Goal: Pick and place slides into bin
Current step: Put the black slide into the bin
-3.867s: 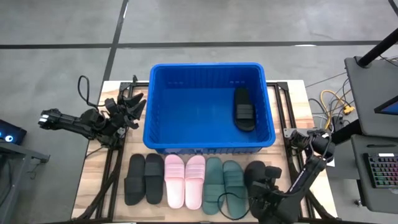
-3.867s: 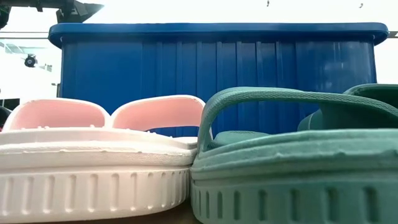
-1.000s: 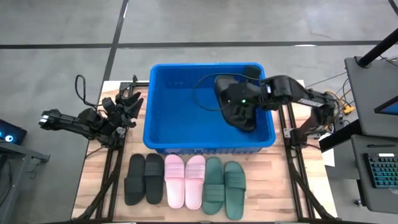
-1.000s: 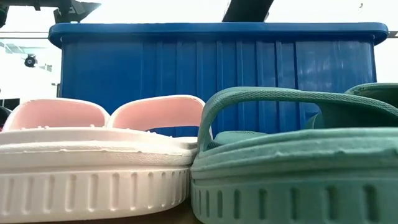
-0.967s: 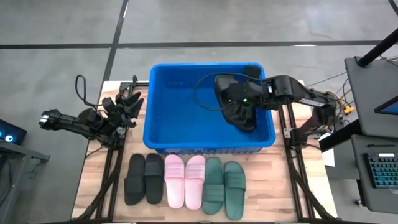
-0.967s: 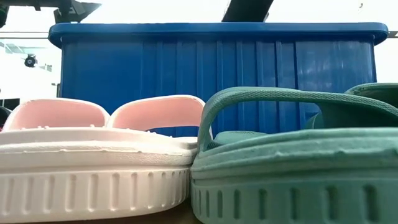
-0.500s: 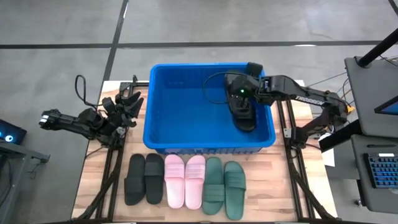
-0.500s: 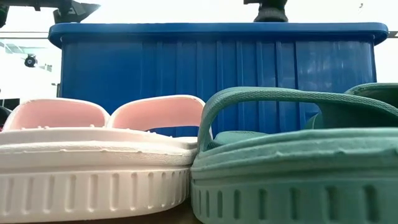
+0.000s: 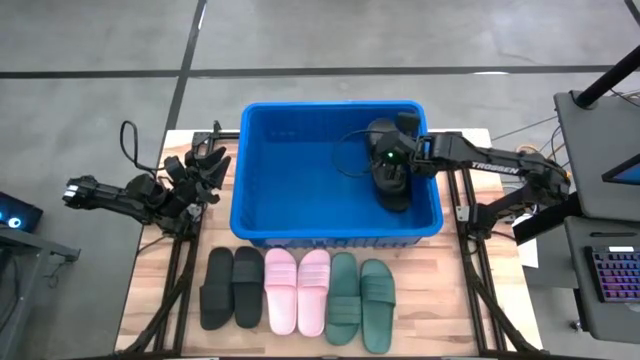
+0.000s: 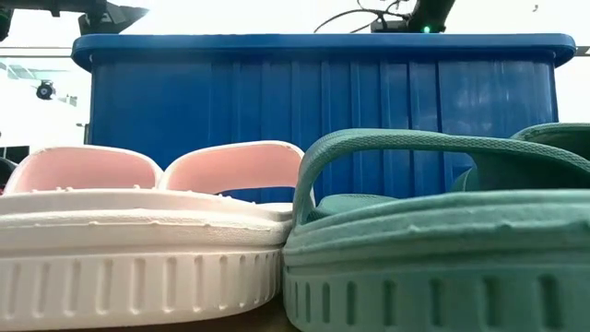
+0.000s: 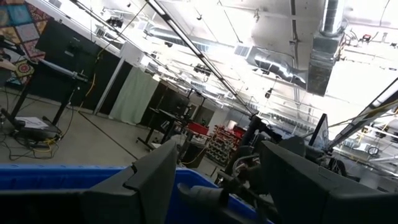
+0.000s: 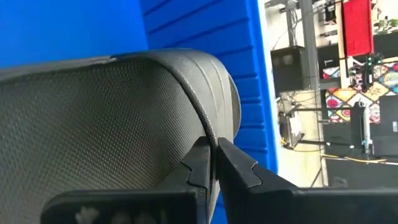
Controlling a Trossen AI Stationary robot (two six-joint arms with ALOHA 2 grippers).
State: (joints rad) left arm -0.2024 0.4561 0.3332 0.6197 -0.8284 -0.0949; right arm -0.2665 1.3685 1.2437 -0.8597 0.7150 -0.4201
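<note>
The blue bin stands at the table's far middle, and its wall fills the low view. My right gripper reaches into the bin's right part, shut on a black slide. Another black slide lies on the bin floor right below it. A black pair, a pink pair and a green pair lie soles down in a row on the table in front of the bin. My left gripper waits open and empty left of the bin. My right gripper pinches a thin edge of the black slide between its two fingertips, where a curved ribbed band meets a textured face. The slide is inside the bin beside the right wall. The wrist hides whether it rests on the floor or on the other slide.
The bin's right wall is close beside the held slide. The arms' frame rails run along both table sides. A desk with a keyboard stands right of the table.
My right gripper has carried the black slide up from the table in front of the bin and into the bin's right part, turning on the way. The slide now sits higher, over the black slide on the bin floor. The gripper has stayed shut on it.
</note>
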